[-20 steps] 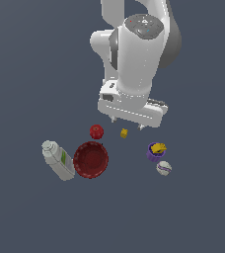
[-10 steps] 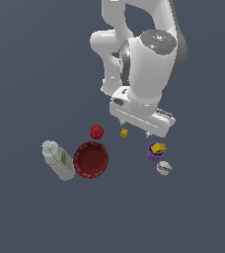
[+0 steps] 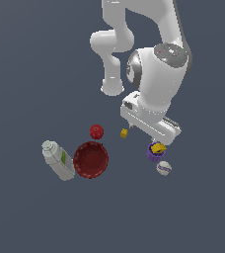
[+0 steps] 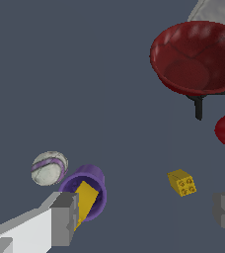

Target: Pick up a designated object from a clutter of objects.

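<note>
I'm seeing the yellow jagged piece (image 4: 85,201) sitting in the purple cup (image 4: 95,179), just beside one finger (image 4: 64,219); my gripper (image 4: 146,215) is hanging spread wide, holding nothing.

Setting: a simulated test scene, not a real room. Evidence: the surface (image 3: 30,59) is a flat, uniform dark grey field with no edges, walls or furniture. The arm (image 3: 156,84) is smoothly rendered white. A bowl (image 3: 91,159), bottle (image 3: 58,160), cup (image 3: 154,154) and balls lie loose, with simple shading.
</note>
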`<action>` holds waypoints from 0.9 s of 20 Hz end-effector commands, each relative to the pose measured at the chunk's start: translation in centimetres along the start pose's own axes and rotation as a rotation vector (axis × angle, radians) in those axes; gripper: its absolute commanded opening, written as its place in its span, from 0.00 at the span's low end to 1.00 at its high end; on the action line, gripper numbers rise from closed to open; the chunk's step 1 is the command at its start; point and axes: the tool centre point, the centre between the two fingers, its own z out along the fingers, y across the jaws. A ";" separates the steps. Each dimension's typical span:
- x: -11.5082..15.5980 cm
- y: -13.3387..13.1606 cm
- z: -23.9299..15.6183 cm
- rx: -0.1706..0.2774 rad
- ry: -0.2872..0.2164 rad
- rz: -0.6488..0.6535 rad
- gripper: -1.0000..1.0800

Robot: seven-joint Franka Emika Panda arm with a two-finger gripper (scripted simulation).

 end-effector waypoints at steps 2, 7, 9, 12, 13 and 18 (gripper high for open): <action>-0.7 -0.9 0.8 0.002 0.002 0.071 0.96; -1.7 -2.1 1.9 0.006 0.003 0.170 0.96; -2.2 -2.5 2.4 0.008 0.003 0.210 0.96; -2.8 -3.2 3.1 0.010 0.003 0.270 0.96; -3.1 -3.5 3.3 0.011 0.003 0.289 0.96; -4.2 -4.6 4.5 0.015 0.002 0.389 0.96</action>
